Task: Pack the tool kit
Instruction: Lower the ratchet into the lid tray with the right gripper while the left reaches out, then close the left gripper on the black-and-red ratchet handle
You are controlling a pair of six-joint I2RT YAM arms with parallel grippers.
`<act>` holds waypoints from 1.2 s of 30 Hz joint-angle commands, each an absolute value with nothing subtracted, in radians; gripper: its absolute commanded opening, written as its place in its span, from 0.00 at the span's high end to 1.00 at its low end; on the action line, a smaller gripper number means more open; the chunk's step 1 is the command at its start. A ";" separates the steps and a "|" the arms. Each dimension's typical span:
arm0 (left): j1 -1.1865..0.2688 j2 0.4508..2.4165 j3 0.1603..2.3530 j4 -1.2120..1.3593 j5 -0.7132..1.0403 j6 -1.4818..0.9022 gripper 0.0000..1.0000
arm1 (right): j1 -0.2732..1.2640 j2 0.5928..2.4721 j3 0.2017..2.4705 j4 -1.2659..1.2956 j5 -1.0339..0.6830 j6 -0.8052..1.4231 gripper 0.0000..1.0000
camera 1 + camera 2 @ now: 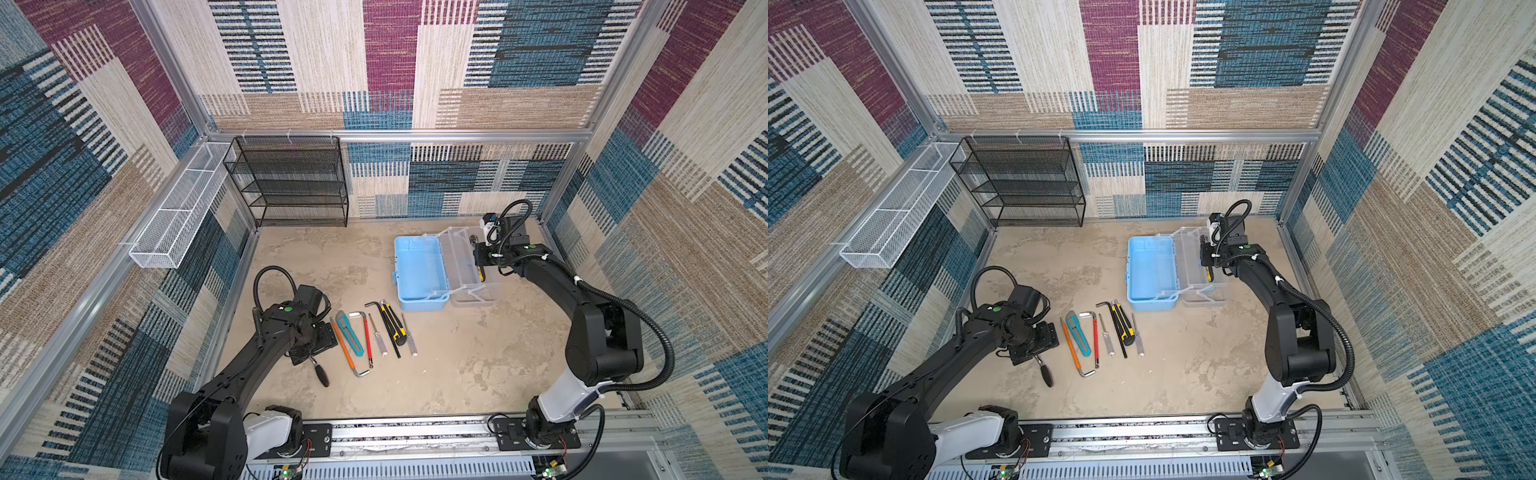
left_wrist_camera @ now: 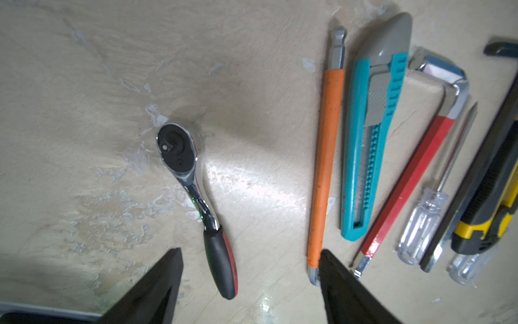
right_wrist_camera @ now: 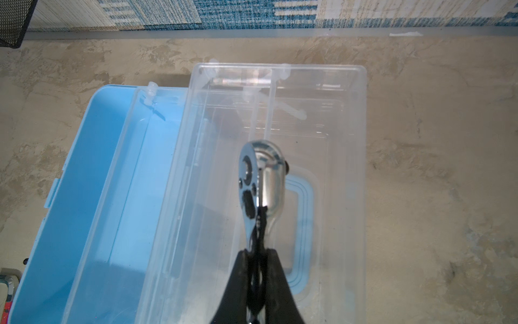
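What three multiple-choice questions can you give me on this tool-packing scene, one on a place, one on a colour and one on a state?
1. Where does the red-and-black-handled ratchet lie?
A: in the blue box. B: on the table below the left gripper. C: on the black rack.

2. What colour is the utility knife beside the orange-sleeved tool?
A: teal and grey. B: purple. C: white.

3. How is the right gripper?
A: open and empty. B: shut on a screwdriver. C: shut on a chrome ratchet over the clear tray.

Answers:
1 B, since the left wrist view shows it flat on the table.
2 A, since its body is teal with a grey tip.
3 C, since the fingers pinch the ratchet's neck above the tray.
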State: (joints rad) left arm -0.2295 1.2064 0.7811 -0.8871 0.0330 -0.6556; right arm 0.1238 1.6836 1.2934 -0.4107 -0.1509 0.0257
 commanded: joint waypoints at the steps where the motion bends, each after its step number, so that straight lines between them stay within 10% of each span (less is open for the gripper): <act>1: -0.229 1.211 0.776 -0.900 0.038 -0.675 0.21 | 0.120 1.693 1.299 -0.402 -0.152 0.040 0.87; 20: -0.228 1.208 0.769 -0.900 0.031 -0.670 0.24 | 0.106 1.699 1.333 -0.407 -0.169 0.069 0.73; 26: -0.229 1.225 0.757 -0.928 0.032 -0.690 0.36 | 0.106 1.674 1.333 -0.387 -0.174 0.123 0.48; 36: -0.228 1.218 0.694 -0.905 0.041 -0.733 0.43 | 0.106 1.649 1.325 -0.360 -0.158 0.161 0.39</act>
